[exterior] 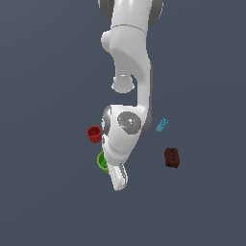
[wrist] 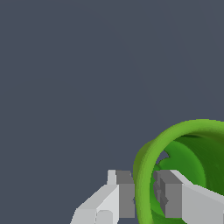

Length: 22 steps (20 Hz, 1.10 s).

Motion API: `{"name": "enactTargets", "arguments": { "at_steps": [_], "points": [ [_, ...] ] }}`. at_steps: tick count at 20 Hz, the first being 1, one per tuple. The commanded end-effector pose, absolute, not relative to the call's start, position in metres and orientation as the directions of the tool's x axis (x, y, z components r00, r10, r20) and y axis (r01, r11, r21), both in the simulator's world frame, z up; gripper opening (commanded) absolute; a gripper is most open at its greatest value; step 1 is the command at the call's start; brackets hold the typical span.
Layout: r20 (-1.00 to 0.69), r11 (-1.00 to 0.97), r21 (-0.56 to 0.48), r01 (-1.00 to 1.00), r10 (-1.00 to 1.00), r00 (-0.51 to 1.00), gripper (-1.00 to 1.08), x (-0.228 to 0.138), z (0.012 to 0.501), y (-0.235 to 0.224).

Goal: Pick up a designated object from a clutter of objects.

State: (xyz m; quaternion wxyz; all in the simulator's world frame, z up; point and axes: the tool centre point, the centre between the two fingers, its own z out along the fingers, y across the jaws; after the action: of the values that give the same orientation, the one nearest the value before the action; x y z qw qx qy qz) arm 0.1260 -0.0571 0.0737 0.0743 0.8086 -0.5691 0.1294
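Note:
The lime-green cup [wrist: 183, 153] has a thick rim and fills one corner of the wrist view. My gripper [wrist: 146, 197] straddles its wall. One finger [wrist: 124, 197] is outside the cup and the other [wrist: 168, 194] is inside, and both pads press the rim. In the exterior view the green cup [exterior: 102, 161] peeks out from under the white hand, which hides the fingers. I cannot tell whether the cup is off the floor.
A smaller red cup [exterior: 94, 134] stands just behind the green one. A cyan block [exterior: 162, 125] and a dark red brick [exterior: 172, 157] lie towards the exterior view's right. The blue cup and the purple piece are out of view.

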Motion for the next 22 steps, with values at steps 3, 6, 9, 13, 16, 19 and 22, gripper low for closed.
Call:
{"name": "enactTargets", "arguments": {
  "at_steps": [3,6,9,13,16,19,22],
  "points": [
    [0.294,-0.341,-0.028,-0.940,-0.901,0.319,-1.00,0.126,0.081,-0.051],
    [0.294,-0.341,-0.028,-0.940,-0.901,0.319,-1.00,0.127,0.094,-0.042],
    [0.294,-0.341,-0.028,-0.940,-0.901,0.319,-1.00,0.127,0.111,-0.029],
    [0.294,-0.341,-0.028,-0.940,-0.901,0.319,-1.00,0.129,0.141,-0.006],
    [0.293,-0.341,-0.028,-0.940,-0.901,0.319,-1.00,0.130,0.167,0.014],
    [0.293,-0.341,-0.028,-0.940,-0.901,0.319,-1.00,0.131,0.196,0.036],
    [0.293,-0.341,-0.028,-0.940,-0.901,0.319,-1.00,0.132,0.225,0.058]
  ]
}}
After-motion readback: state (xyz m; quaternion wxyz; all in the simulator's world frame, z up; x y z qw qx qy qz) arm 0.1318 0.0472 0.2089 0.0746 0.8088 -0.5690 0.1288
